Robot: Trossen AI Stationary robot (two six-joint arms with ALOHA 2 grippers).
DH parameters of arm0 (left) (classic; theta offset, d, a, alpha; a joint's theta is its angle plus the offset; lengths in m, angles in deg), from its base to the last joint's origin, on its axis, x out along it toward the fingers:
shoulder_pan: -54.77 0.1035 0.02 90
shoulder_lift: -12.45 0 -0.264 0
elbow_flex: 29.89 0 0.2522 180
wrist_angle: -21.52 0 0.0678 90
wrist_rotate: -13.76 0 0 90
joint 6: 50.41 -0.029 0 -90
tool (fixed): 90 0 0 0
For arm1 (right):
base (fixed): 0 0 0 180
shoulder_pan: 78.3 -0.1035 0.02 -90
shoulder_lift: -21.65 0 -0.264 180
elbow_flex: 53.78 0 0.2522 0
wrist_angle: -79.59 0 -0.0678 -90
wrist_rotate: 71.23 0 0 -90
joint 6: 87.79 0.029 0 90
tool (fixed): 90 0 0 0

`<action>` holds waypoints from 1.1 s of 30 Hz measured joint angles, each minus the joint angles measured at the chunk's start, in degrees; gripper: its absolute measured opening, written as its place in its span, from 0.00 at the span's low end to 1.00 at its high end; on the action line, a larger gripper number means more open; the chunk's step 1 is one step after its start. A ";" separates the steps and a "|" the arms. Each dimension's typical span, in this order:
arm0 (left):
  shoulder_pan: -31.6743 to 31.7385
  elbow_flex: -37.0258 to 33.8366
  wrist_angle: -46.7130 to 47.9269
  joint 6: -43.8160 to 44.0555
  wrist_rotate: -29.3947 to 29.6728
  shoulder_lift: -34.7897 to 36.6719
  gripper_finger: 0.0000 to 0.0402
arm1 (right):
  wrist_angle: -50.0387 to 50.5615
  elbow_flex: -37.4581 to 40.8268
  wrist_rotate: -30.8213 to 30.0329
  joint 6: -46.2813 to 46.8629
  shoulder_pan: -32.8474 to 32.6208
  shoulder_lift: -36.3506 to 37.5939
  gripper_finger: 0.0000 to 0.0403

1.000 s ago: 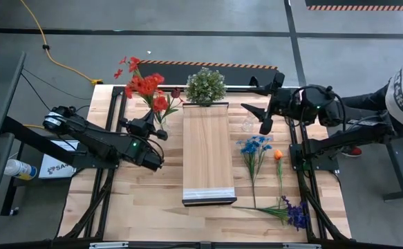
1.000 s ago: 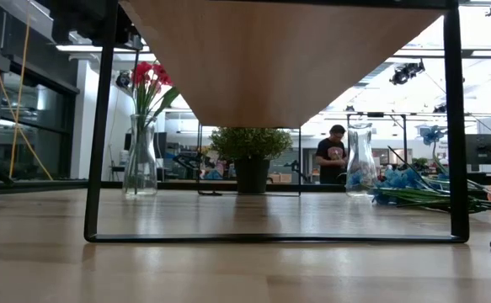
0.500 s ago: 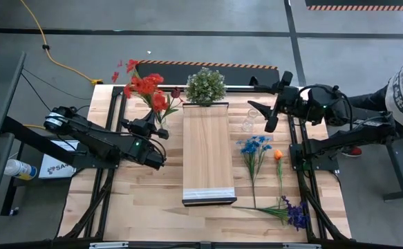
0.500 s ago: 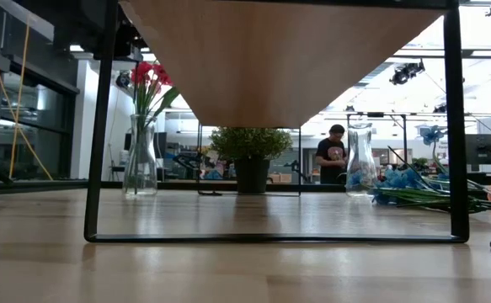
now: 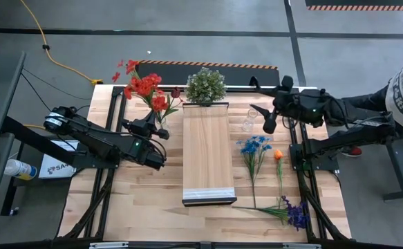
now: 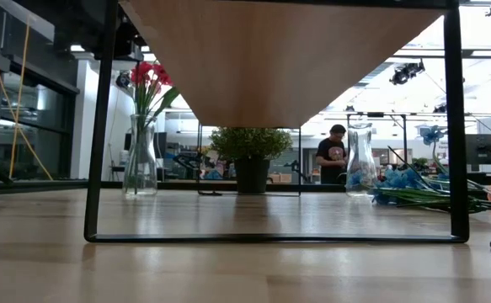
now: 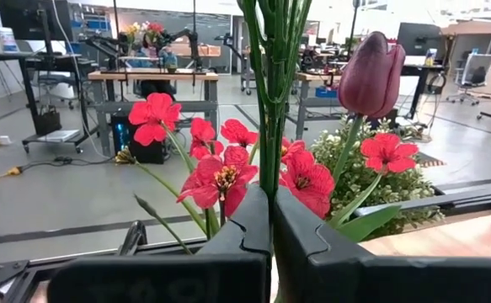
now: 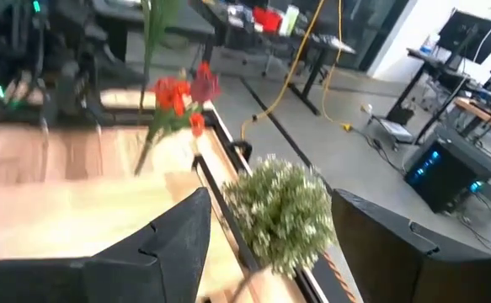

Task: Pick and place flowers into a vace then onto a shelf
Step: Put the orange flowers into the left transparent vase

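text: "SA…", cut off by the left arm | on: white box (image 5: 51,167) left of table | other text: none legible

**A robotics lab in an open industrial hall**

Bare concrete floor (image 5: 208,45) with hazard-striped tape (image 5: 218,65) and a trailing yellow cable (image 5: 49,52). Beyond the left gripper's fingers (image 7: 245,231), rows of workbenches (image 7: 148,80) carry monitors and other rigs.

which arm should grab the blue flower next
The right. Its open gripper hangs beside the empty glass vase, just beyond the blue flower; the left gripper is shut on the red flowers' stems.
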 joint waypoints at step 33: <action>0.02 -0.01 -7.21 0.14 0.13 -2.77 0.08 | 6.87 0.00 -0.58 0.18 0.01 0.00 0.59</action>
